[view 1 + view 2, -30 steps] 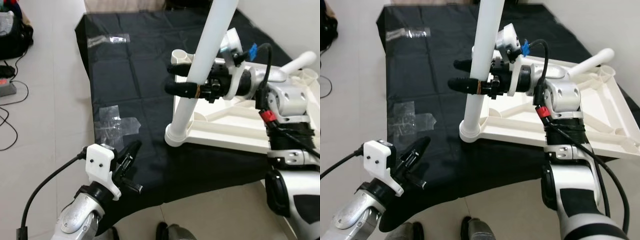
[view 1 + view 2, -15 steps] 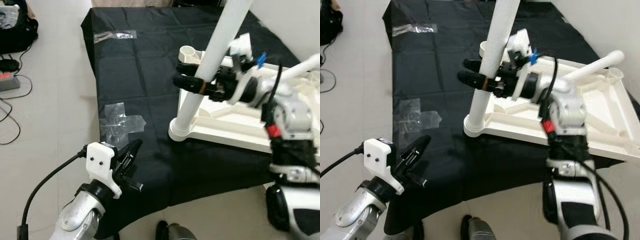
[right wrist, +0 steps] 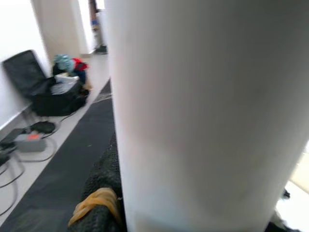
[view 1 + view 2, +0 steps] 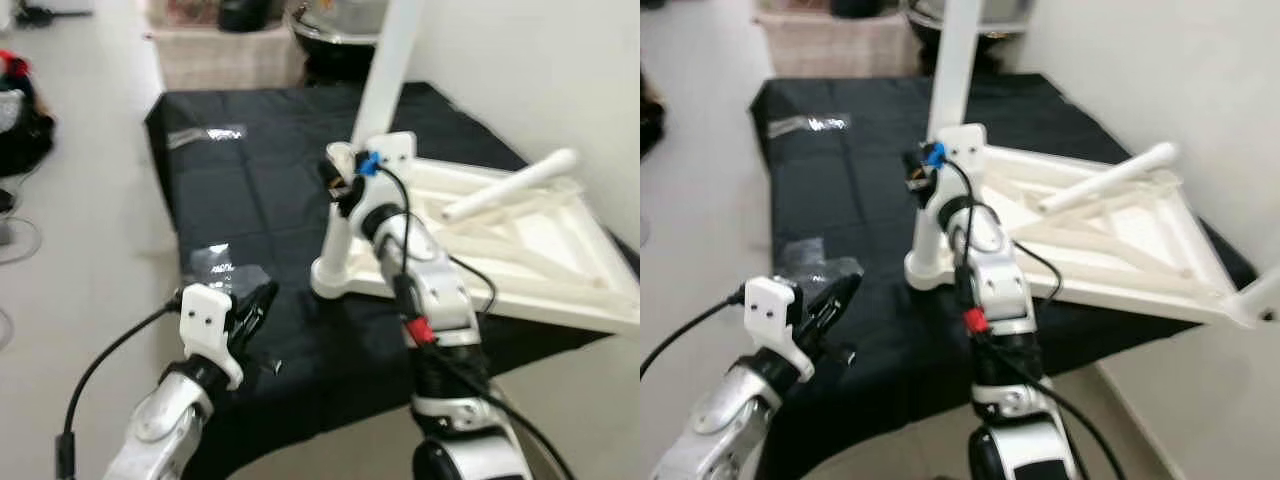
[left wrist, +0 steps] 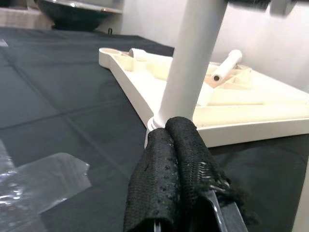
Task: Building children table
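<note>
An upturned white children's table top (image 4: 560,290) lies on a black cloth (image 4: 250,190). A white table leg (image 4: 385,80) stands upright in the corner socket (image 4: 333,278) nearest me. My right gripper (image 4: 337,186) is shut on this leg about halfway up. In the right wrist view the leg (image 3: 193,121) is pressed against a black finger (image 3: 99,193) with a yellow band. A second leg (image 4: 510,185) lies loose across the top. My left gripper (image 4: 258,300) hovers low over the cloth, left of the socket, fingers (image 5: 169,164) shut together on nothing.
Clear tape patches (image 4: 222,265) stick to the cloth near the left gripper. A white wall (image 4: 540,70) runs close along the right side. A dark bag with clothes (image 3: 53,92) and cables sit on the floor to the left. A dark pot (image 4: 335,25) stands beyond the cloth.
The whole picture has shifted, so the camera moved. My right arm now reaches straight ahead rather than from the right, still holding the leg. The left gripper keeps its pose.
</note>
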Available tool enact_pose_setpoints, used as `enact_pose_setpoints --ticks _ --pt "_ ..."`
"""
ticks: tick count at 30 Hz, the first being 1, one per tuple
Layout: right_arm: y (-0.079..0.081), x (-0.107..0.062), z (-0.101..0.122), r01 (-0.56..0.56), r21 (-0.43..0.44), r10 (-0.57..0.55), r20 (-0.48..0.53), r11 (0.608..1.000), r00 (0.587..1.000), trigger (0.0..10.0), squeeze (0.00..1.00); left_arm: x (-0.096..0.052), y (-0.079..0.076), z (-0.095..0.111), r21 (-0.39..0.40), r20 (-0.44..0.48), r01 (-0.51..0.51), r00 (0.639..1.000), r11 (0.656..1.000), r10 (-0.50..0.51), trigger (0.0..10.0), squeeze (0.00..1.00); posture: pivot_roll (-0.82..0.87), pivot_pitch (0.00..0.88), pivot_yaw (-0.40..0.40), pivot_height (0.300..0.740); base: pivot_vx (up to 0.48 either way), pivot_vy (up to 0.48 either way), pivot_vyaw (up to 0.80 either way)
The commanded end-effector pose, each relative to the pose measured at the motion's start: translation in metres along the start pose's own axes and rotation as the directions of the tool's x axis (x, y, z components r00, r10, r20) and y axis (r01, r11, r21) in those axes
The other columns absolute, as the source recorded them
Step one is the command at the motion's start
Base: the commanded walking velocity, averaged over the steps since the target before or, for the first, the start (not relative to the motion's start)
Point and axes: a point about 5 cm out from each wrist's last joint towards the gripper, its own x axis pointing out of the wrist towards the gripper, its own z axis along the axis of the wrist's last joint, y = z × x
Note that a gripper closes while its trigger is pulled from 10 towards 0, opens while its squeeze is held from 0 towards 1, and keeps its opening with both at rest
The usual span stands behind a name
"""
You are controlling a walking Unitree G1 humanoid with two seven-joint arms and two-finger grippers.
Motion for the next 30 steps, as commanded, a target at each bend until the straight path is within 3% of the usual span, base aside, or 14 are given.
enact_pose_setpoints --ticks 1,2,4,5,6,10,12,19,21,26,27,28,29,30 --pt "0.034 0.000 -0.025 -0.168 0.045 0.173 -0.155 0.985 0.973 10.0 0.00 -0.002 0.001 -0.003 0.006 -0.002 -0.013 1.000 1.000 0.013 10.0 0.00 -0.07 0.055 -0.138 0.740 0.000 0.000 0.00" --pt "0.034 0.000 -0.025 -0.168 0.045 0.173 -0.155 0.985 0.973 10.0 0.00 -0.002 0.001 -0.003 0.006 -0.002 -0.013 1.000 1.000 0.013 10.0 0.00 -0.07 0.055 -0.138 0.740 0.000 0.000 0.00" --pt "0.031 -0.005 -0.022 -0.195 0.037 0.198 -0.134 0.980 0.971 10.0 0.42 -0.003 -0.001 -0.001 0.006 0.004 -0.012 1.000 1.000 0.012 10.0 0.00 -0.07 0.079 -0.132 0.740 0.000 0.000 0.00" --pt "0.031 -0.005 -0.022 -0.195 0.037 0.198 -0.134 0.980 0.971 10.0 0.42 -0.003 -0.001 -0.001 0.006 0.004 -0.012 1.000 1.000 0.012 10.0 0.00 -0.07 0.079 -0.132 0.740 0.000 0.000 0.00" --pt "0.026 -0.008 -0.018 -0.223 0.058 0.228 -0.107 0.973 0.968 10.0 1.00 -0.004 -0.002 0.001 0.004 0.008 -0.008 1.000 1.000 0.008 10.0 0.00 -0.07 0.094 -0.130 0.740 0.000 0.000 0.00" --pt "0.014 -0.015 -0.007 -0.329 0.105 0.335 -0.044 0.939 0.941 10.0 1.00 -0.006 -0.006 0.006 -0.003 0.013 0.000 1.000 1.000 0.000 10.0 0.00 -0.07 0.122 -0.129 0.740 0.000 0.000 0.00" --pt "0.001 -0.027 0.007 -0.496 0.068 0.497 0.000 0.866 0.868 10.0 1.00 -0.009 -0.011 0.012 -0.008 0.020 0.010 1.000 1.000 -0.009 10.0 0.00 -0.06 0.162 -0.131 0.740 0.000 0.000 0.00" --pt "-0.026 -0.035 0.016 -0.665 -0.041 0.662 -0.062 0.746 0.747 10.0 1.00 -0.016 -0.020 0.022 -0.011 0.033 0.018 0.999 1.000 -0.018 10.0 0.00 -0.04 0.227 -0.139 0.740 0.000 0.000 0.00" --pt "-0.039 -0.031 0.021 -0.746 -0.065 0.739 -0.109 0.662 0.665 10.0 1.00 -0.022 -0.025 0.026 -0.017 0.035 0.020 0.999 1.000 -0.019 10.0 0.00 -0.02 0.263 -0.145 0.740 0.000 0.000 0.00" --pt "-0.044 -0.025 0.026 -0.777 -0.078 0.766 -0.130 0.625 0.629 10.0 1.00 -0.026 -0.028 0.028 -0.024 0.032 0.019 0.999 1.000 -0.018 10.0 0.00 0.00 0.281 -0.148 0.740 0.000 0.000 0.00" --pt "-0.045 -0.021 0.030 -0.783 -0.084 0.772 -0.132 0.616 0.621 10.0 0.79 -0.028 -0.029 0.028 -0.027 0.030 0.019 0.999 0.999 -0.018 10.0 0.00 0.01 0.294 -0.146 0.740 0.000 0.000 0.00" --pt "-0.048 -0.013 0.037 -0.792 -0.090 0.784 -0.119 0.603 0.610 7.3 0.00 -0.031 -0.030 0.029 -0.030 0.022 0.018 1.000 0.999 -0.018 10.0 0.00 0.01 0.296 -0.145 0.740 0.000 0.000 0.00" --pt "-0.048 -0.013 0.037 -0.792 -0.090 0.784 -0.119 0.603 0.610 7.3 0.00 -0.031 -0.030 0.029 -0.030 0.022 0.018 1.000 0.999 -0.018 10.0 0.00 0.01 0.296 -0.145 0.740 0.000 0.000 0.00" --pt "-0.050 -0.011 0.040 -0.793 -0.090 0.786 -0.107 0.602 0.609 0.0 0.00 -0.032 -0.031 0.029 -0.031 0.019 0.018 1.000 0.999 -0.017 10.0 0.00 0.01 0.301 -0.144 0.740 0.000 0.000 0.00"
